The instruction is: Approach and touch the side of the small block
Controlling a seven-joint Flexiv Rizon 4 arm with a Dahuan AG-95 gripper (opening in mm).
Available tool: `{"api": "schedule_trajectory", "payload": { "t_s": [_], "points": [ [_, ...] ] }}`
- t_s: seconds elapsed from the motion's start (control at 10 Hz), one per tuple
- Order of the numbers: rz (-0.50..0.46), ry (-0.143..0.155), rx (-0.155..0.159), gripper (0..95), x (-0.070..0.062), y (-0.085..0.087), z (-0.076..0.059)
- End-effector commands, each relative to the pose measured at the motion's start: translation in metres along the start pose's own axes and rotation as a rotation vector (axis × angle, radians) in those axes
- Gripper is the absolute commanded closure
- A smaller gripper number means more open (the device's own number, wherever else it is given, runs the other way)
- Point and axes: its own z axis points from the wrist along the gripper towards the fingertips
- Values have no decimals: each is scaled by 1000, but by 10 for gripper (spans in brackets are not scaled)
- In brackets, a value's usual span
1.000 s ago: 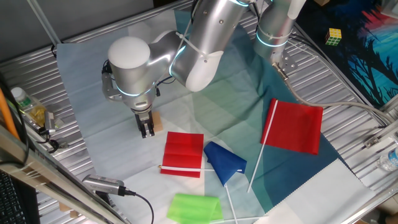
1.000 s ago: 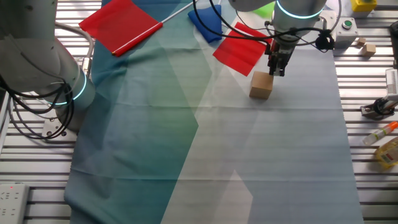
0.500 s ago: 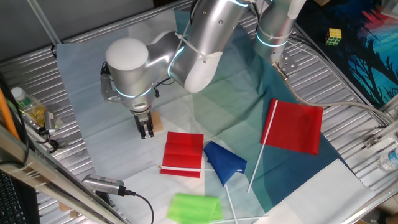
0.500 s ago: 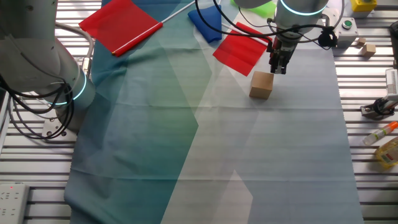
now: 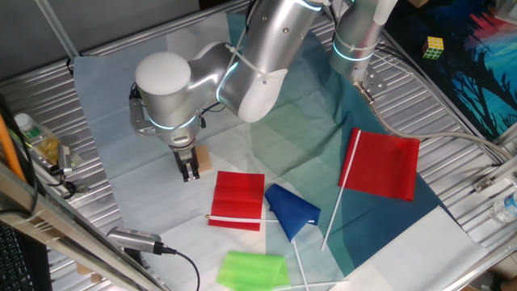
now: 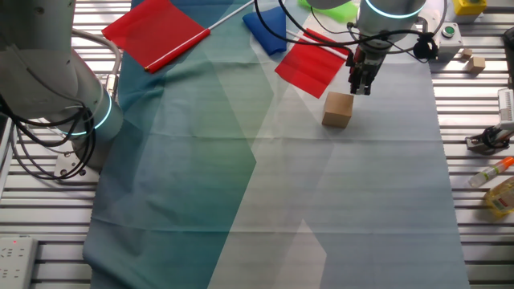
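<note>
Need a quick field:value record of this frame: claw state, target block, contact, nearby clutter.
claw: fingers close together, nothing between them; looks shut
target: small block, tan cube, sitting flat on the cloth-covered table
claw vs block: just beside the block's far edge in the other fixed view; partly hides it in one fixed view
contact: cannot tell, no clear gap or touch visible
nearest clutter: red folded cloth next to block
other items: blue cloth, green cloth, second red cloth, puzzle cube off the mat
</note>
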Motion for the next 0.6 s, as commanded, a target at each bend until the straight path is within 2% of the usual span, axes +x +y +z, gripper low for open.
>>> {"api": "schedule_trajectory", "payload": {
  "t_s": [0.1,0.6],
  "points": [
    [-3,0,-5,950,4,-4,-3],
    [-3,-1,-3,950,4,-4,-3]
  ]
}}
